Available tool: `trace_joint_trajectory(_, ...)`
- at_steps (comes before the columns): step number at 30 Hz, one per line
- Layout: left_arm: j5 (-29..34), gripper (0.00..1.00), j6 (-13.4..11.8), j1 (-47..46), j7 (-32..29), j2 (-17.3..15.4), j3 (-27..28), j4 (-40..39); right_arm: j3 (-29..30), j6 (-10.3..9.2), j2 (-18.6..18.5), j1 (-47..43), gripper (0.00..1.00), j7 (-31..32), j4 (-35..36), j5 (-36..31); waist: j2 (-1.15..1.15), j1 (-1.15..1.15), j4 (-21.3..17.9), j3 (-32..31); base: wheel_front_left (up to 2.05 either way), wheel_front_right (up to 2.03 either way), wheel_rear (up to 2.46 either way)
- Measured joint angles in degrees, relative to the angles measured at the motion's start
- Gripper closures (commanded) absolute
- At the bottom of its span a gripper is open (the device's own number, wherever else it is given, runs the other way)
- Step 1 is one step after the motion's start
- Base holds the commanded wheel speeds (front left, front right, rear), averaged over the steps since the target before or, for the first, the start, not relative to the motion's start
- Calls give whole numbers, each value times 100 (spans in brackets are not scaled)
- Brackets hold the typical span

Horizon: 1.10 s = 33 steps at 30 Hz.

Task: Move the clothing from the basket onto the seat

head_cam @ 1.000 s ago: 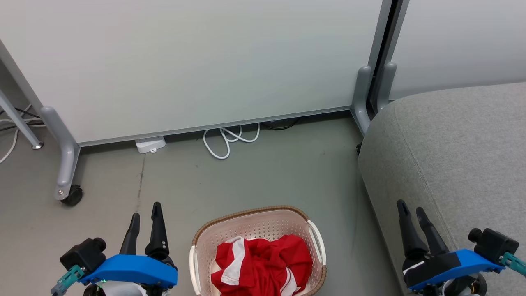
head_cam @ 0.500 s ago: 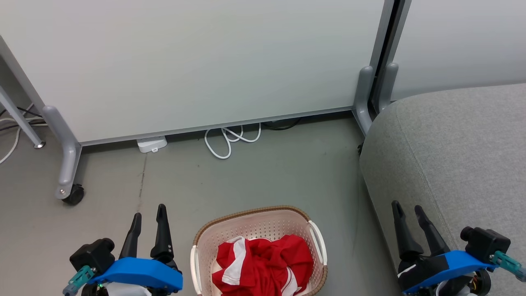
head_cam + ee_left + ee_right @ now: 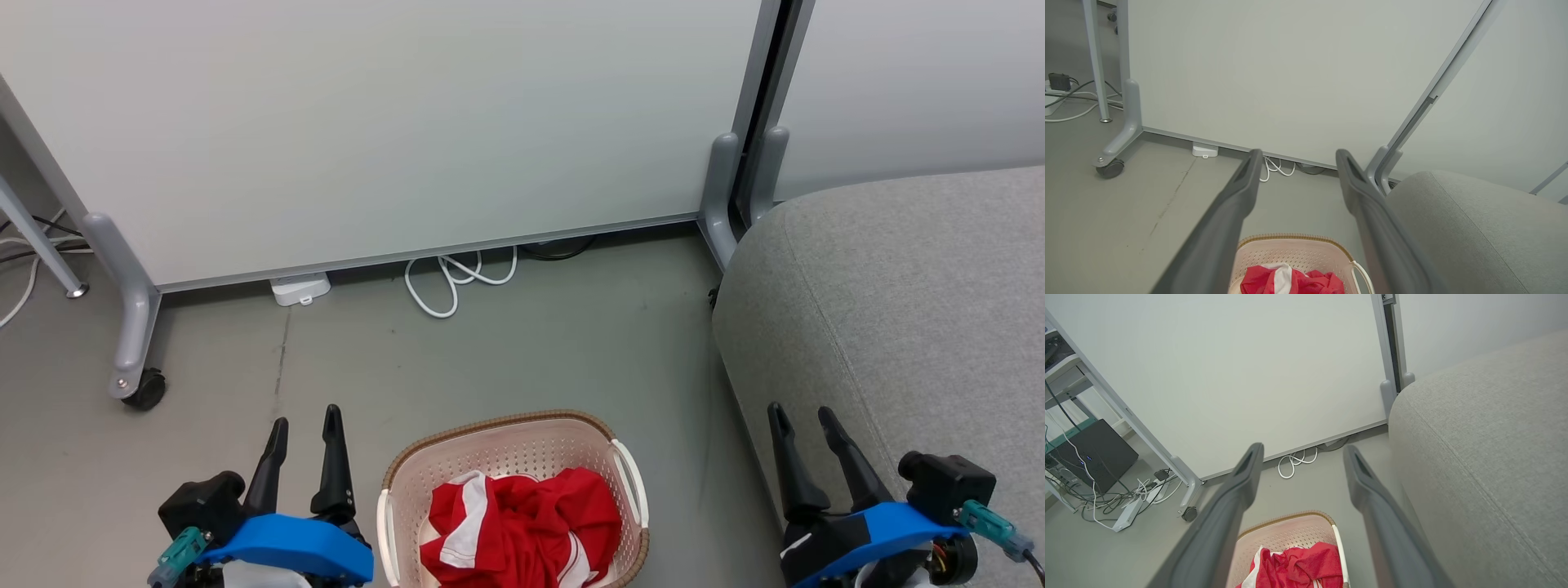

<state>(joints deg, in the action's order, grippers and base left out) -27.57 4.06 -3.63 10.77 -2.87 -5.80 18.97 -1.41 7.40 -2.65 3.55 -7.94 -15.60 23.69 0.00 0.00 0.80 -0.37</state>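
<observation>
Since all the red-and-white clothing (image 3: 522,523) we can see lies bunched in the basket (image 3: 498,445) on the floor (image 3: 531,351), and the part of the grey seat (image 3: 914,310) that shows to our right carries none of it, we judge the task not yet begun. Our left pincer (image 3: 306,416) hovers just beside the basket and our right pincer (image 3: 799,410) near the seat's edge, both spread wide and holding nothing. Every piece is left to lift out and lay on the seat.
</observation>
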Motion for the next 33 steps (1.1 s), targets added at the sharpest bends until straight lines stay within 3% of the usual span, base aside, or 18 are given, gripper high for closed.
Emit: trace_joint_trajectory(33, 1017, 0, -7, -9, 374, 1, -93, 158, -32, 8, -7, 18, 0, -333, -69, -1371, 0, 0, 30, -8, 0, 0, 0)
